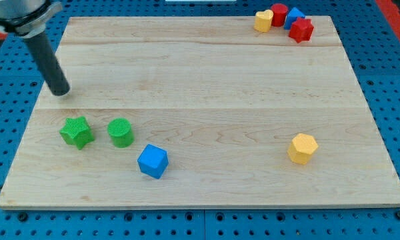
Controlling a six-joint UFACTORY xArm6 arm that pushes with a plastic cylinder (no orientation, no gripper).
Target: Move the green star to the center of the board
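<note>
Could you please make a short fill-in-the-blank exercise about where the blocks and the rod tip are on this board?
1. My tip is behind the green ____, not touching it.
2. The green cylinder lies between the star and the ____ cube.
3. The yellow hexagonal block lies alone toward the view's ____.
4. The cluster at the view's top right holds ____ blocks.

Missing words: star; blue; right; four
</note>
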